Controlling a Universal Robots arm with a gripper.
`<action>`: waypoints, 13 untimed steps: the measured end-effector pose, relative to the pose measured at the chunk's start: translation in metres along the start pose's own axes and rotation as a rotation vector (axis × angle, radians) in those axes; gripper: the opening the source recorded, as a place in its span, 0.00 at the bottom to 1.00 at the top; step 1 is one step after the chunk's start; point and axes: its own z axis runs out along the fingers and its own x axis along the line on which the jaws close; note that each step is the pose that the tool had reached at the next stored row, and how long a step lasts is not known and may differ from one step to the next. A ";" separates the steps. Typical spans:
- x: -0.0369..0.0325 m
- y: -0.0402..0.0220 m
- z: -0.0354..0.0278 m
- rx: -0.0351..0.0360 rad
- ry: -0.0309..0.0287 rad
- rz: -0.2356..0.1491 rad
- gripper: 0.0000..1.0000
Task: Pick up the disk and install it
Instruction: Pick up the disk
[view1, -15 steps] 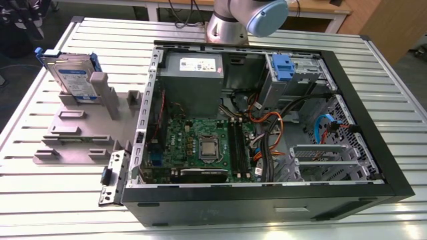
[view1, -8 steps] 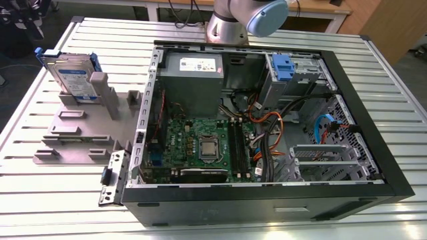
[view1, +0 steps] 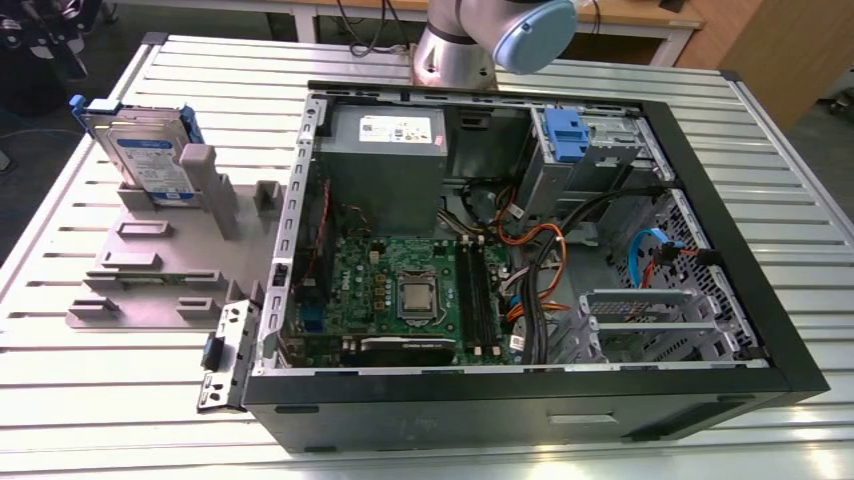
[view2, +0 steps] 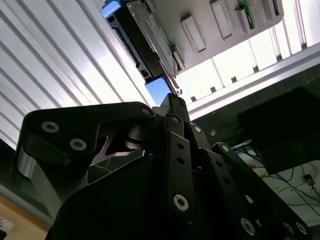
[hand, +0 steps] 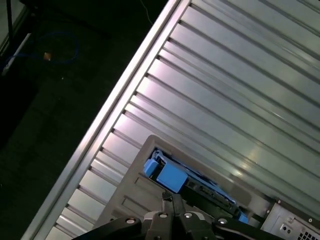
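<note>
Jaws pressed together with nothing between them. We read the gripper (view2: 175, 100) as empty, its tips aimed at the disk (view2: 146, 44) in the second wrist view and apparently apart from it. In the exterior view the disk stands on edge in a grey fixture (view1: 147, 262) on the slatted table (view1: 80, 400), toward the exterior view's left, beside the open computer case (view1: 534, 405). It is propped upright, we judge, so its blue-framed top edge is offered for gripping. It has not yet been lifted.

An open computer case (view1: 534, 405) lies on a ribbed metal table (view1: 94, 420), green circuit board (view1: 387, 280) exposed. A grey plastic stand (view1: 147, 265) sits beside it.
</note>
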 end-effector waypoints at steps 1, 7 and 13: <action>0.0000 0.0000 0.0000 -0.0002 0.0004 -0.009 0.11; 0.0000 0.0000 0.0000 -0.0011 0.0028 -0.064 0.11; 0.0000 0.0000 0.0000 -0.0020 0.0052 -0.117 0.11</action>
